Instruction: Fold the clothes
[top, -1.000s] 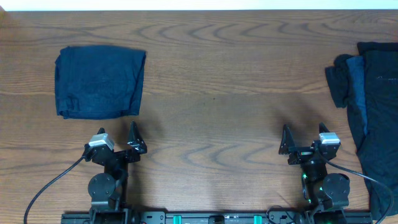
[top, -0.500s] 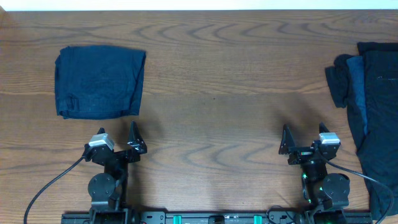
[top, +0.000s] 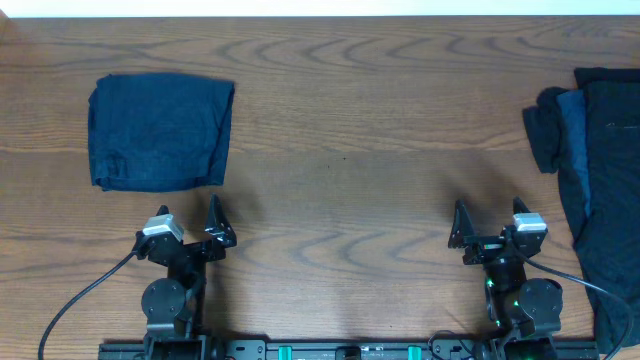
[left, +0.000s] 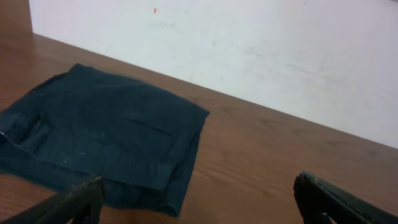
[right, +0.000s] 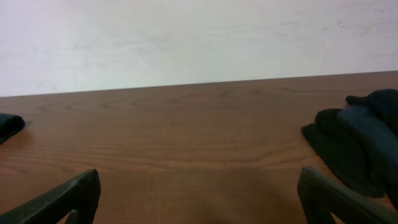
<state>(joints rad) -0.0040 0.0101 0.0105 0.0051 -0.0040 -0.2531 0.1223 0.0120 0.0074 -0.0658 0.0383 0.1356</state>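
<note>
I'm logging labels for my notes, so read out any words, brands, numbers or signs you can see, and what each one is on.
None can be read.
The folded cloth is plain, with no print or tag showing.
The dark pile at the right shows no lettering.
The table and wall carry no writing; the wall's red speck is only a dot.

I saw that the folded garment (top: 160, 130) on the left was plain navy blue. The heap (top: 605, 180) on the right was black with one bluer fold. The table (top: 380, 150) was brown with wavy wood grain, the wall (left: 261, 50) white.
</note>
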